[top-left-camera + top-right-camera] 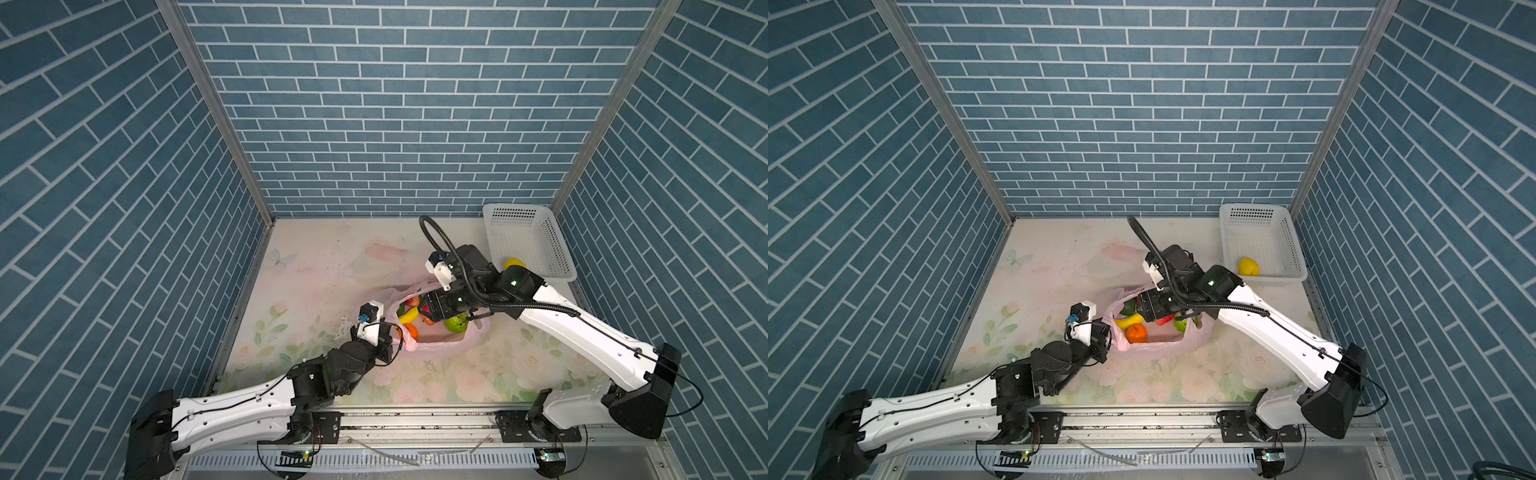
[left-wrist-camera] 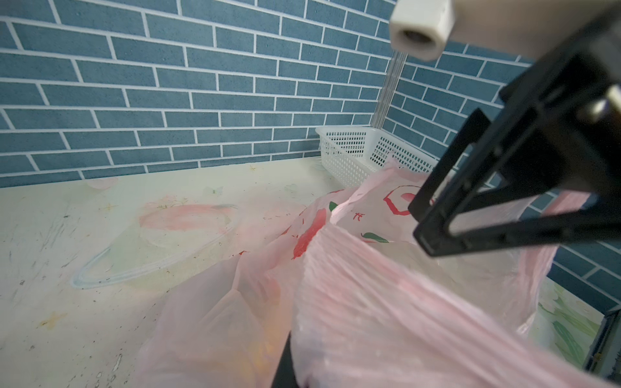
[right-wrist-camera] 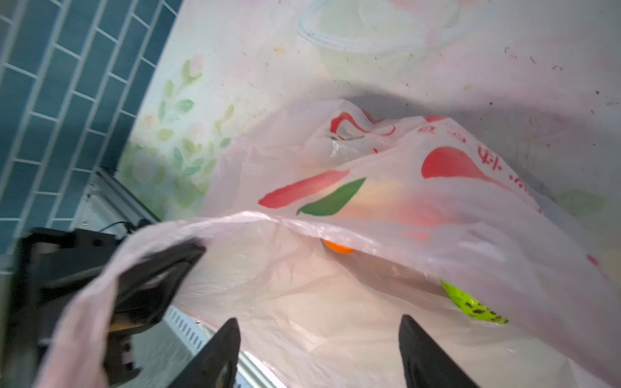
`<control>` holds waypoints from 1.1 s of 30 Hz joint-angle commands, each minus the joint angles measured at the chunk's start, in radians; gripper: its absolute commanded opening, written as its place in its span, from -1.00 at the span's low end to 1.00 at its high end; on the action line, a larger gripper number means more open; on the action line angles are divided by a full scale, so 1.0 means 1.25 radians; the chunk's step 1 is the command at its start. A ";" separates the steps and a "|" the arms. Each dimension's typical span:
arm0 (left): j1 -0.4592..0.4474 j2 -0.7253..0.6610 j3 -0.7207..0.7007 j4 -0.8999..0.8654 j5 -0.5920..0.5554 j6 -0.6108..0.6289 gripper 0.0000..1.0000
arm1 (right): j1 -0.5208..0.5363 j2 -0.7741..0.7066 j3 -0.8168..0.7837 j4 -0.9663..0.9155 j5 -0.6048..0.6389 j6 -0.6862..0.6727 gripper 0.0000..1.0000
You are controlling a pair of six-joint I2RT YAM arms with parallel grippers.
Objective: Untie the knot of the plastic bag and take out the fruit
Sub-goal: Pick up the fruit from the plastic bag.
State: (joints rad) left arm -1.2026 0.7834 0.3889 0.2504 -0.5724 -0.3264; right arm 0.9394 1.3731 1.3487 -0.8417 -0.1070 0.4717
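Observation:
The pale pink plastic bag lies open-mouthed on the table. Inside it the fruit shows: an orange, a banana, a red piece and a green one. My left gripper is shut on the bag's rim at its left side, the film draped over it. My right gripper hangs open in the bag's mouth, with nothing between its fingertips. No knot shows in any view.
A white perforated basket stands at the back right corner with one yellow fruit in it. Blue brick walls close in the table on three sides. A metal rail runs along the front edge.

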 commanded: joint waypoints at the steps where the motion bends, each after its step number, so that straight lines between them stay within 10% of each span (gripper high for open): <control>1: 0.002 -0.009 0.017 -0.020 -0.009 -0.015 -0.83 | 0.043 -0.028 -0.079 0.022 0.126 -0.003 0.43; 20: 0.022 0.003 0.043 0.006 -0.003 -0.033 -0.82 | 0.141 0.007 -0.377 0.166 0.240 -0.074 0.16; 33: 0.023 0.015 0.036 0.034 0.073 -0.026 -0.82 | 0.079 0.160 -0.283 0.217 0.164 -0.041 0.41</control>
State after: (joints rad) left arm -1.1809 0.7986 0.4156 0.2676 -0.5163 -0.3592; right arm 1.0737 1.5631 0.9283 -0.6048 0.1345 0.3885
